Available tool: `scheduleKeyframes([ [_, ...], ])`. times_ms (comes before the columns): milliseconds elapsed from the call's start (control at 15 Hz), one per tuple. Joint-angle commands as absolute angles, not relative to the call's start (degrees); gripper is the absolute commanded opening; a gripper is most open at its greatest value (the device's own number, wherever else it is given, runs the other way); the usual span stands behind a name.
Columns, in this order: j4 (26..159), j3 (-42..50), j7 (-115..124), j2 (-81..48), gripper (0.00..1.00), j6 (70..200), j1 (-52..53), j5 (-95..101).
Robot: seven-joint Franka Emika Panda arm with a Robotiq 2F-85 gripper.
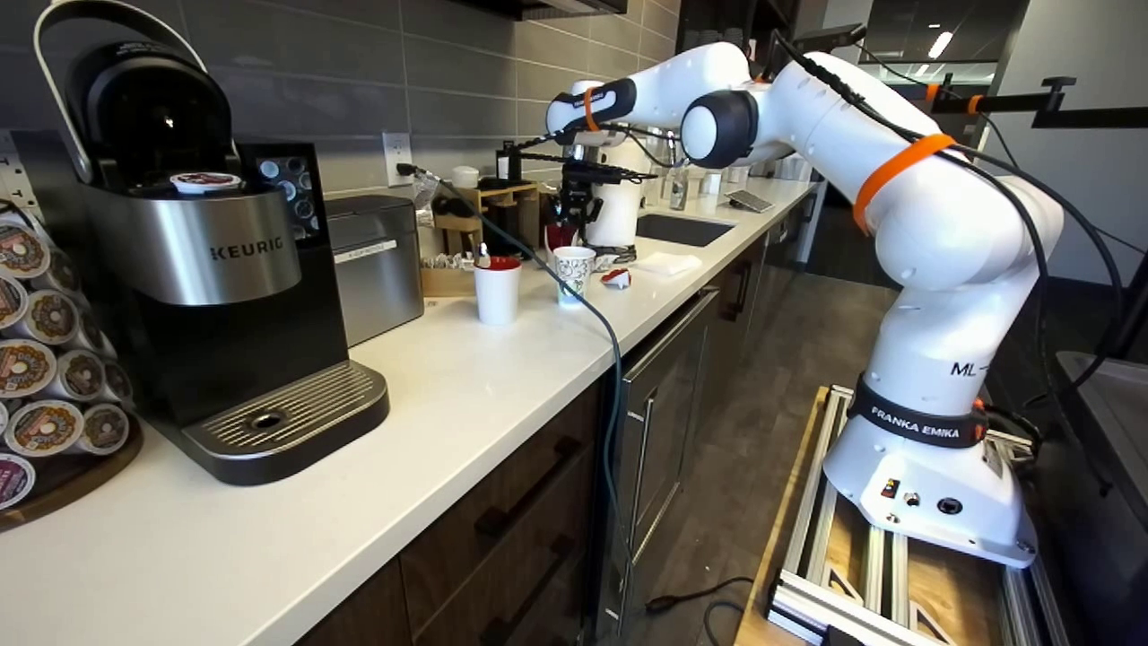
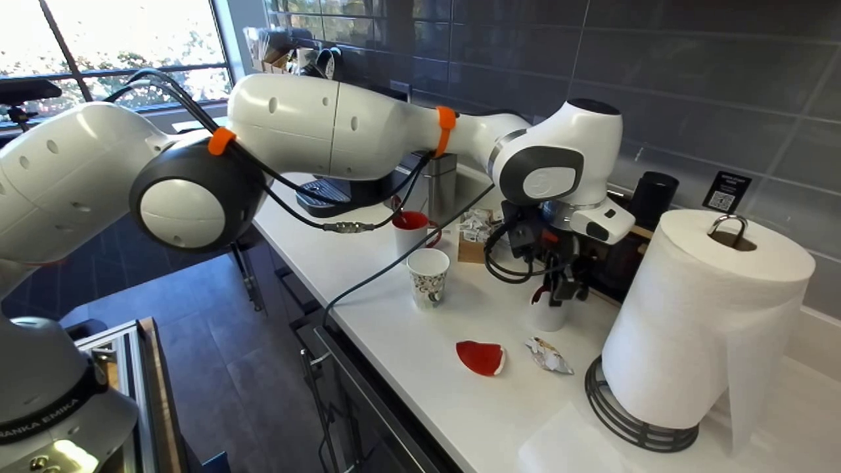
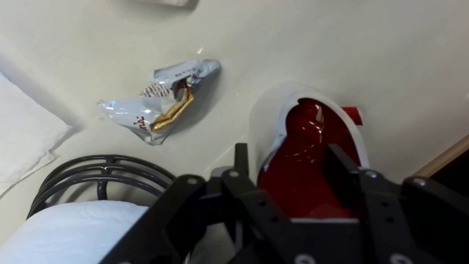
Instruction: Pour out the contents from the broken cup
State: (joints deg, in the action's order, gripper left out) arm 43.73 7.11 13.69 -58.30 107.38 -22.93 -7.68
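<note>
The broken cup is white outside and glossy red inside, with a jagged gap in its rim. It stands upright on the counter in an exterior view (image 2: pixel 546 315), and its red inside shows in the wrist view (image 3: pixel 311 183). I cannot make out any contents. A red-and-white shard (image 2: pixel 481 358) lies apart on the counter, also in an exterior view (image 1: pixel 617 279). My gripper (image 3: pixel 287 156) is open, pointing down at the cup. In the wrist view, one finger is outside the cup's left side and the other overlaps its red opening. The gripper also shows in both exterior views (image 1: pixel 578 211) (image 2: pixel 564 289).
A crumpled wrapper (image 2: pixel 548 356) lies near the cup. A paper towel roll (image 2: pixel 709 315) stands close by on a wire base. A patterned paper cup (image 2: pixel 428 279) and a red-lined white mug (image 1: pixel 498 292) stand farther along. A cable (image 1: pixel 574 287) crosses in front of them.
</note>
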Motion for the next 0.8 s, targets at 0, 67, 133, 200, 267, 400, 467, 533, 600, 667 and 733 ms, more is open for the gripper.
scheduleKeyframes([
  [0, 38.4, 6.5, 17.0, -61.4, 0.88, 105.7, -23.9, -9.2],
  [67, 37.7, 6.2, 16.4, -61.7, 0.94, 106.0, -24.1, -9.3],
  [133, 37.1, 6.0, 15.6, -62.0, 0.99, 105.8, -24.3, -9.3],
  [200, 35.3, 5.5, 13.4, -62.9, 1.00, 104.1, -24.7, -9.0],
  [267, 34.6, 5.3, 12.8, -63.3, 1.00, 104.0, -24.8, -8.9],
  [400, 34.8, 4.6, 10.0, -63.2, 1.00, 102.6, -25.1, -8.6],
  [467, 34.3, 4.5, 8.7, -63.6, 0.92, 102.3, -25.1, -8.3],
  [533, 34.0, 4.5, 7.9, -63.8, 0.89, 102.0, -25.1, -8.2],
  [600, 33.7, 4.6, 6.8, -64.2, 0.75, 101.7, -25.1, -8.0],
  [667, 33.4, 4.7, 5.9, -64.5, 0.63, 101.9, -25.0, -7.7],
  [733, 33.3, 4.9, 5.2, -64.7, 0.55, 102.3, -24.9, -7.6],
])
